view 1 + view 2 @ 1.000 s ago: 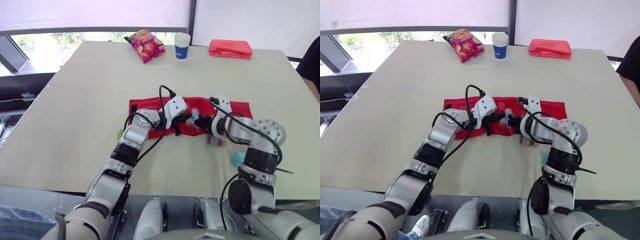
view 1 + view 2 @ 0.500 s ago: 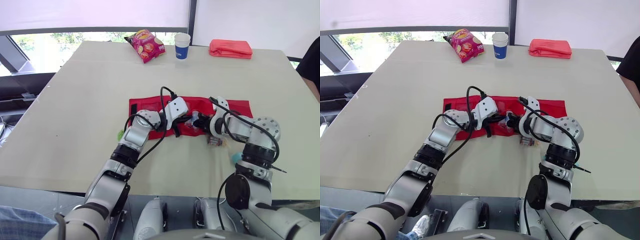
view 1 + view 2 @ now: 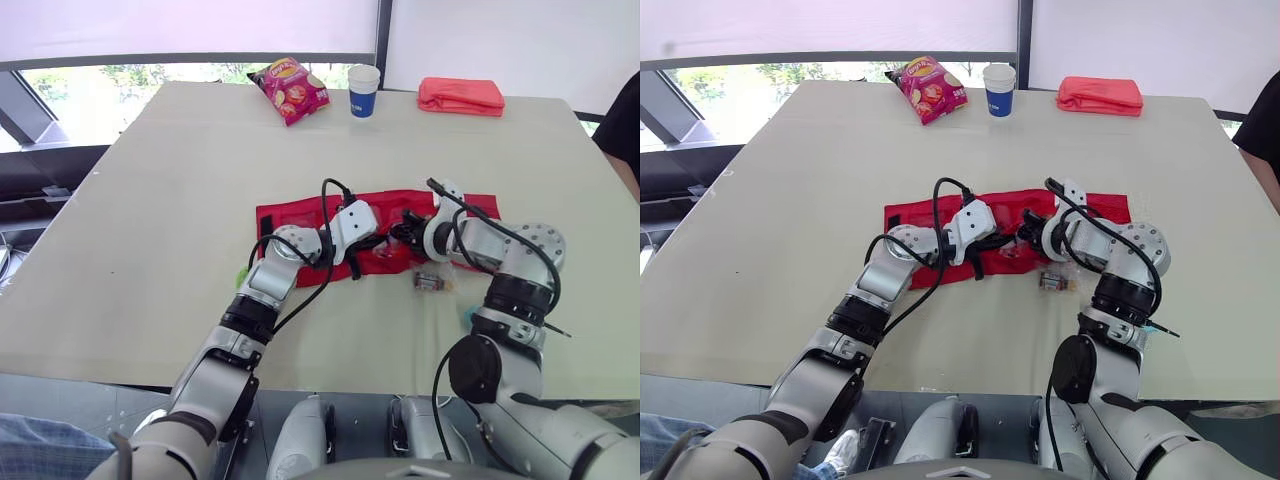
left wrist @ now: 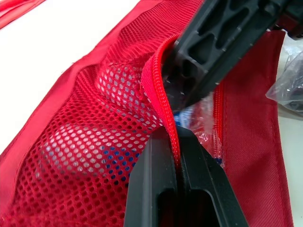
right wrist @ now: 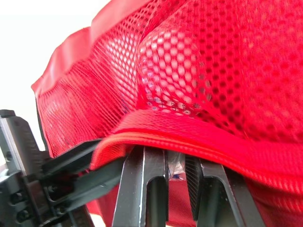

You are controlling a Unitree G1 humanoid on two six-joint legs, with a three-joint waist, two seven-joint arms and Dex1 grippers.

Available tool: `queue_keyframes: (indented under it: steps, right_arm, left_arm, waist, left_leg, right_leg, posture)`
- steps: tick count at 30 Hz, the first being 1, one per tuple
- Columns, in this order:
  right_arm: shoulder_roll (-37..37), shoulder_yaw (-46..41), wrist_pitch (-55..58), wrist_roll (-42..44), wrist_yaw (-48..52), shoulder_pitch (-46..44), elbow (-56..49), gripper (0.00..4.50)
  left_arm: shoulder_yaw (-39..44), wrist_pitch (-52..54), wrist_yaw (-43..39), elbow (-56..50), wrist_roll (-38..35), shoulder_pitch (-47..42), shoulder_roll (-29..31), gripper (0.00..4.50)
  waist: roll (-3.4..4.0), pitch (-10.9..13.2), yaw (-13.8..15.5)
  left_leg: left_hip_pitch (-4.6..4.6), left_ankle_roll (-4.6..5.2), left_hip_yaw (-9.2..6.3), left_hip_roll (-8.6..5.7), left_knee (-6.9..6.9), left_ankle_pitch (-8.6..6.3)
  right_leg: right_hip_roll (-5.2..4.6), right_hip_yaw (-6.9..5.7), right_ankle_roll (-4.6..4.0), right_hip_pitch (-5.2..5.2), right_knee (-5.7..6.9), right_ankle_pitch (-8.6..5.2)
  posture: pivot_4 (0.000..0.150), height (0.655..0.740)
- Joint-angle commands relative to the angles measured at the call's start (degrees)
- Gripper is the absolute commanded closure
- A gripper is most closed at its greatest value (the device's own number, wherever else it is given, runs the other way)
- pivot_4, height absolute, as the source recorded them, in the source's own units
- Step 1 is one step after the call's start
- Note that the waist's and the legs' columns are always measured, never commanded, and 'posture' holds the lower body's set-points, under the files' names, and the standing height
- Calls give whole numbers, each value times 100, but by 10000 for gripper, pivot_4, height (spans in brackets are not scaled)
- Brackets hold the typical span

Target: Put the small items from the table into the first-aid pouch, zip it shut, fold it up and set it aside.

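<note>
The red first-aid pouch [image 3: 290, 212] lies unfolded flat at mid-table. My left gripper [image 3: 376, 243] is shut on the zipper edge [image 4: 166, 106] of its mesh pocket, holding it lifted. My right gripper [image 3: 407, 231] reaches into that opening from the other side, under the mesh [image 5: 189, 61], slightly open, with a clear packet [image 4: 199, 118] beyond its fingers. A small wrapped packet [image 3: 428, 281] lies on the table just in front of the pouch. A teal item [image 3: 470, 315] sits near my right forearm. By my left forearm lies a green item [image 3: 241, 270].
At the far edge stand a chip bag [image 3: 290, 90], a blue-and-white paper cup [image 3: 364, 90] and a folded red cloth [image 3: 461, 96]. A person's dark sleeve [image 3: 625, 120] shows at the right edge.
My right gripper has moved away from the pouch's front edge and further into the mesh pocket opening. My left gripper has kept its hold on the zipper edge.
</note>
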Motion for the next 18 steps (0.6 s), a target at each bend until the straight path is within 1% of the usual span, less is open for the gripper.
queue_keyframes:
  steps: [1,3,4,5,6,8,13,15,17,18]
  right_arm:
    - [92,551,-107,91,474,213,-536,31900]
    - [-89,866,-116,20,660,396,-779,22639]
    - [-197,1007,-112,-11,747,486,-909,17235]
    - [-299,1126,-106,-31,837,563,-1013,14663]
    - [-476,1308,-93,-31,978,663,-1156,7977]
    - [-708,1487,-30,-23,1167,827,-1413,7977]
    - [-1901,2547,-335,47,2142,1428,-2366,7977]
    - [-2550,3126,-961,-116,2681,1738,-2839,7977]
    - [-2922,3470,-1439,-311,2976,1905,-3040,7977]
    - [-3362,3884,-2034,-678,3261,2088,-3134,7977]
  left_arm:
    - [-127,-112,-29,-30,36,-37,-67,45000]
    - [-95,-147,0,66,51,-78,-51,45000]
    - [-69,-153,22,114,50,-103,-48,45000]
    - [-44,-153,42,155,44,-127,-50,45000]
    - [-10,-155,66,208,31,-160,-53,45000]
    - [50,-181,117,327,12,-243,-60,45000]
    - [239,-187,190,656,-132,-469,-117,45000]
    - [269,-275,145,794,-146,-516,-89,45000]
    - [284,-331,117,858,-152,-530,-74,45000]
    - [296,-409,64,921,-168,-554,-60,45000]
  waist:
    - [0,0,4]
    - [0,0,5]
    - [0,0,5]
    - [0,0,6]
    - [0,0,4]
    - [0,0,2]
    - [0,0,17]
    - [-1,1,10]
    - [-1,1,9]
    - [-2,2,8]
  left_leg:
    - [0,0,0,0,-3,0]
    - [0,0,1,-1,-6,0]
    - [0,0,2,-1,-6,0]
    - [0,0,2,-1,-6,0]
    - [1,0,4,-1,-6,0]
    - [2,0,4,-1,-6,0]
    - [1,0,2,-2,-6,1]
    - [-1,1,3,-2,-8,1]
    - [-1,1,4,-1,-12,1]
    - [0,1,3,-3,-14,1]
  right_leg:
    - [0,0,0,0,-3,0]
    - [-1,1,0,0,-6,0]
    - [-1,1,0,0,-6,0]
    - [-2,1,1,0,-8,0]
    - [-2,2,1,0,-8,0]
    - [-1,4,3,0,-9,-1]
    - [-1,4,10,1,-11,-6]
    - [0,7,12,0,-18,-7]
    - [2,8,17,-2,-21,-9]
    - [3,7,20,-2,-23,-11]
  posture:
    - [1500,7400]
    - [1500,7400]
    - [1500,7400]
    - [1500,7400]
    - [1500,7400]
    - [1500,7400]
    - [1500,7400]
    - [1500,7400]
    - [1500,7400]
    - [1500,7400]
